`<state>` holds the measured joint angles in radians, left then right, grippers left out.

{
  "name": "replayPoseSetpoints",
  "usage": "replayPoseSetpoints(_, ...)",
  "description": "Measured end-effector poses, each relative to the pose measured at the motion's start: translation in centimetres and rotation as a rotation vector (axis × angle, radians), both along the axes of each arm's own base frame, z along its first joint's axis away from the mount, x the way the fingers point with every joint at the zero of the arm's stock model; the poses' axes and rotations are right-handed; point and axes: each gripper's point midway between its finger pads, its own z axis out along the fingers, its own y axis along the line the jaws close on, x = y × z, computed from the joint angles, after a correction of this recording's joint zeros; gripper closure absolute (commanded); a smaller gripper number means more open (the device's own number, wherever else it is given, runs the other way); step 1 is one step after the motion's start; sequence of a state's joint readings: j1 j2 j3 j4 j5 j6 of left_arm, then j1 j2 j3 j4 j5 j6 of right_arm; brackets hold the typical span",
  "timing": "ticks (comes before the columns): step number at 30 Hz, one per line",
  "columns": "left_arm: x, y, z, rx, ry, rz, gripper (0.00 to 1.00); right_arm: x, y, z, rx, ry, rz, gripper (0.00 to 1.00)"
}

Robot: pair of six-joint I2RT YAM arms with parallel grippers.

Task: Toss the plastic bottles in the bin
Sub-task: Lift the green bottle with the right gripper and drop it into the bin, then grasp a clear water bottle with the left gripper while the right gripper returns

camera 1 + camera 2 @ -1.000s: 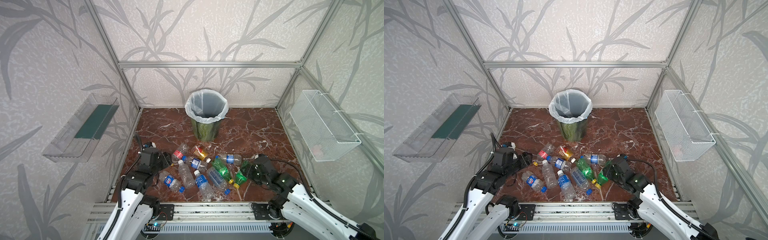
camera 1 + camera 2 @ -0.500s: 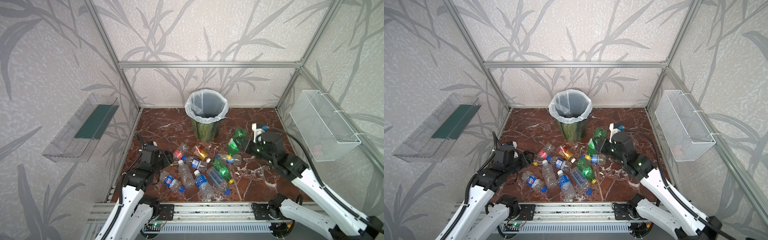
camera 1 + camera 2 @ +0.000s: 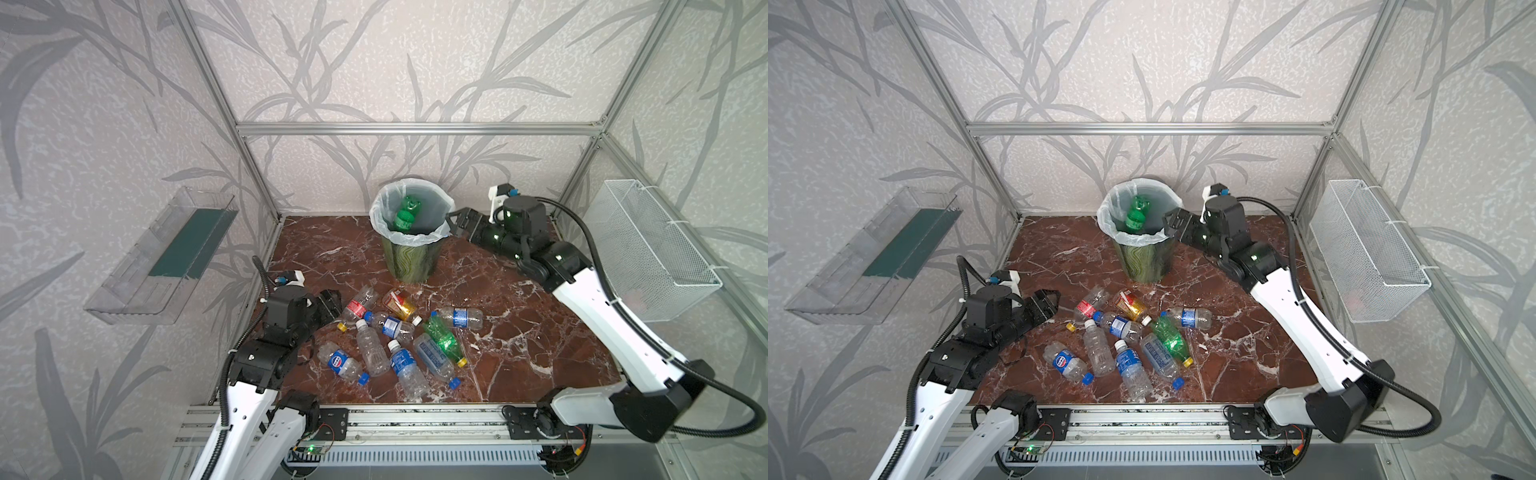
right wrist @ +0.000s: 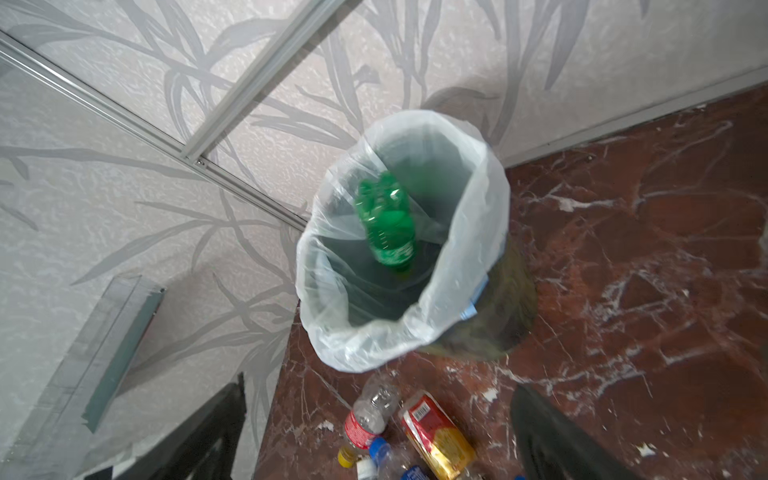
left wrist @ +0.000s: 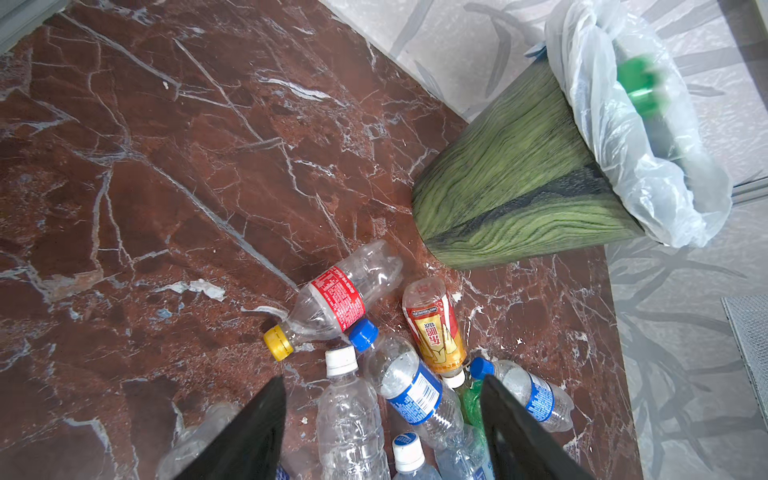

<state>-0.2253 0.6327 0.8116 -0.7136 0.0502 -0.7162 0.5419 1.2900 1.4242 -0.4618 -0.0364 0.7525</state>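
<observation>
1. Red-brown marble floor [image 3: 519,332] fills a cell walled in leaf-patterned paper. The bin [image 3: 409,259] stands upright near the back wall, its white liner folded over the rim.
2. One green bottle [image 3: 406,214] sits inside the bin's mouth. It is blurred in the right wrist view [image 4: 388,224], so it looks to be dropping in.
3. The right gripper [image 3: 452,224] hangs just beside the rim with its fingers spread wide and nothing between them. I judge this step to be the release over the bin.
4. Nine plastic bottles [image 3: 405,368] lie in a loose heap on the floor in front of the bin, close to its foot.
5. The left gripper [image 3: 333,302] hovers low beside the heap, partly spread and empty, nearest the red-labelled bottle [image 3: 357,307].
6. The next move probably calls for either arm to pinch one bottle across its body. The red-labelled one lies at the edge of the heap, so it looks the easiest to pick.
</observation>
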Motion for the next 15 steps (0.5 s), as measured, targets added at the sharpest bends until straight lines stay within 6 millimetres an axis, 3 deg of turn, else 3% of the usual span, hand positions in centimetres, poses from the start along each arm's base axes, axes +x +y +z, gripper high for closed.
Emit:
replayPoseSetpoints(4,-0.6,0.2,-1.5,0.005,0.02,0.005,0.26,-5.0,-2.7,-4.1,-0.022,0.045,0.005,0.04)
replayPoseSetpoints(6,-0.8,0.3,-2.9,0.008,0.051,0.008,0.26,-6.9,-3.8,-7.4,-0.038,0.097,0.0,0.05)
replayPoseSetpoints(11,-1.2,0.4,-5.6,0.009,0.12,0.019,0.26,-10.2,-4.9,-15.9,-0.107,0.27,-0.001,0.05)
replayPoseSetpoints(15,-1.4,0.4,-6.8,0.006,0.168,0.034,0.26,-12.4,-5.2,-20.1,-0.139,0.367,0.007,0.05)
